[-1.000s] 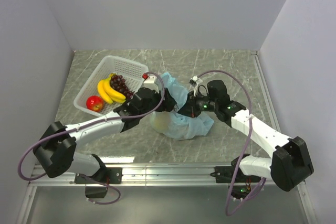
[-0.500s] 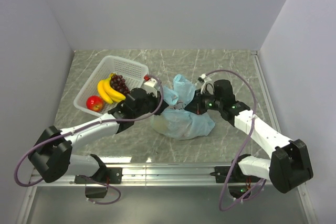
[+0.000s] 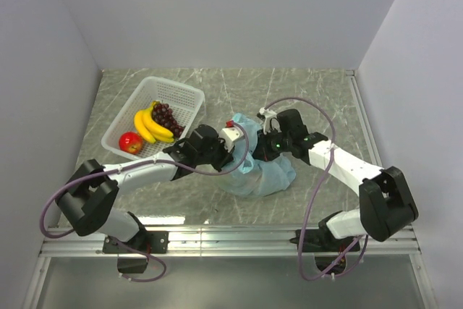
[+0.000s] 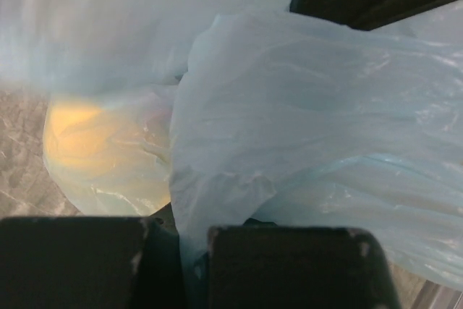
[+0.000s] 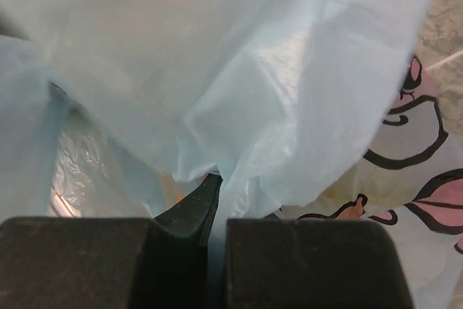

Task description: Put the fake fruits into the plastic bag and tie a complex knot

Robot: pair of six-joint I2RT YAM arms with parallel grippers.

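The light-blue plastic bag (image 3: 260,175) lies bulging on the table between my arms. My left gripper (image 3: 241,147) is shut on a fold of the bag's film (image 4: 217,179), which runs down between its fingers (image 4: 289,265). My right gripper (image 3: 260,151) meets it from the right, shut on another strip of the bag (image 5: 289,106). A yellow fruit (image 4: 101,153) shows through the film. Bananas (image 3: 148,127), grapes (image 3: 165,115) and a red apple (image 3: 130,142) lie in the basket. A knot cannot be seen, because the grippers cover the bag's top.
The white latticed basket (image 3: 184,93) stands at the back left, close to my left forearm. A printed pink and black picture (image 5: 423,171) shows on the bag's side. Grey walls close in the marble table (image 3: 311,92) on three sides.
My left gripper has closed on the bag's film. After pulling apart half a second ago, both grippers have come back together over the top of the bag.
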